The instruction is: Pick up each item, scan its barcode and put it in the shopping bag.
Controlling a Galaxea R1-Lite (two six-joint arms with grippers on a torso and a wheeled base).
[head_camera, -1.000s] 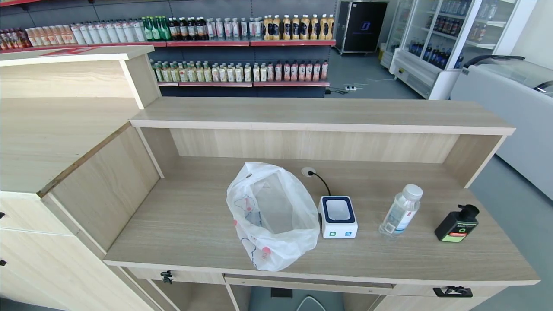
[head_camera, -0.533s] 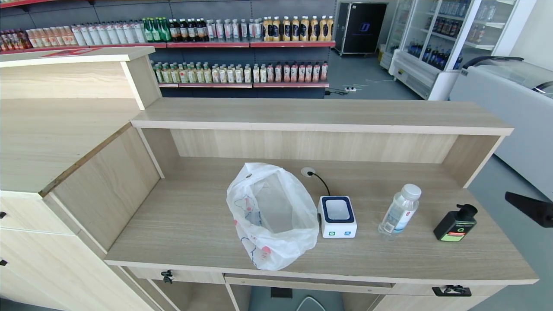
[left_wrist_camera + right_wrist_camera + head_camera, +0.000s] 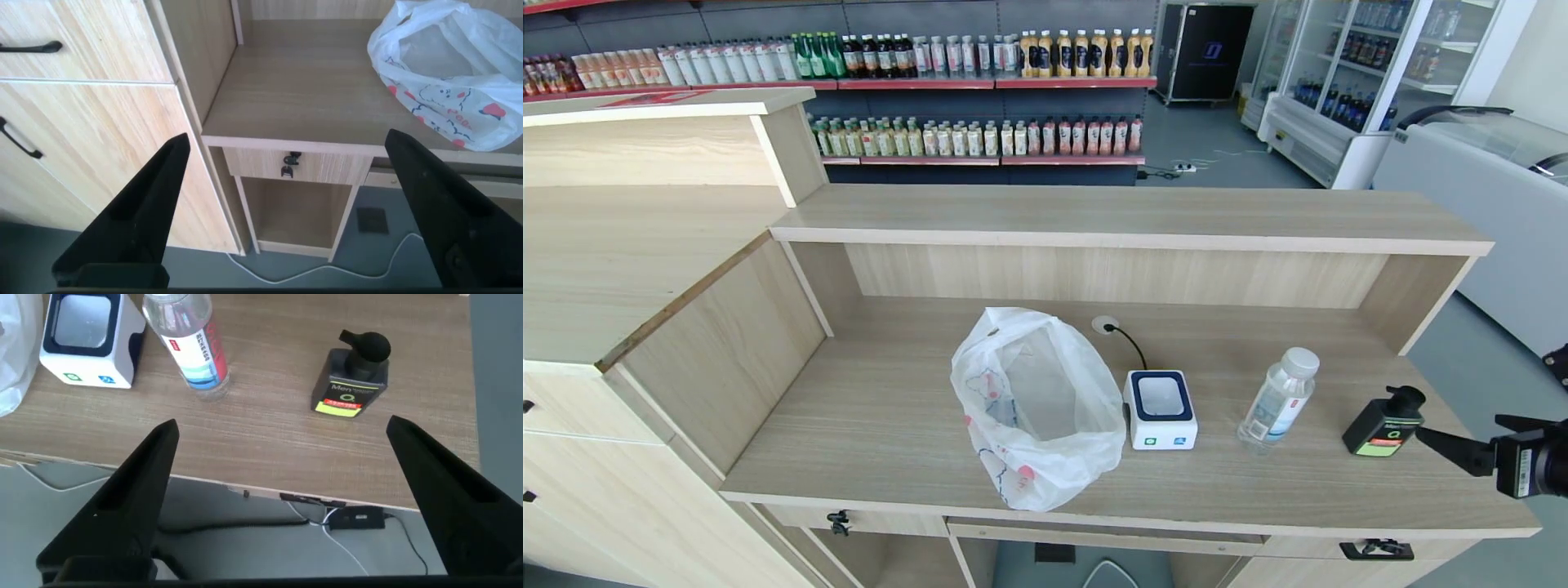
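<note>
Light wood checkout counter (image 3: 882, 425) carries all.
White printed plastic shopping bag (image 3: 1033, 408): front edge, middle; mouth open, looks empty.
White box scanner with dark blue frame (image 3: 1161, 408): just beside bag.
Clear white-capped water bottle (image 3: 1278, 402) and black pump bottle (image 3: 1384, 423): upright toward right end.
Judged: nothing bagged, both items left.
Labels blue-red and green-red, print unreadable.
Right gripper (image 3: 282, 429): fingers spread, empty, off right front corner.
Left gripper (image 3: 286, 139): spread, empty, off left front corner.

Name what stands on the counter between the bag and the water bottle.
The scanner stands between the bag and the bottle, close beside the bag. The head view shows this plainly.
</note>
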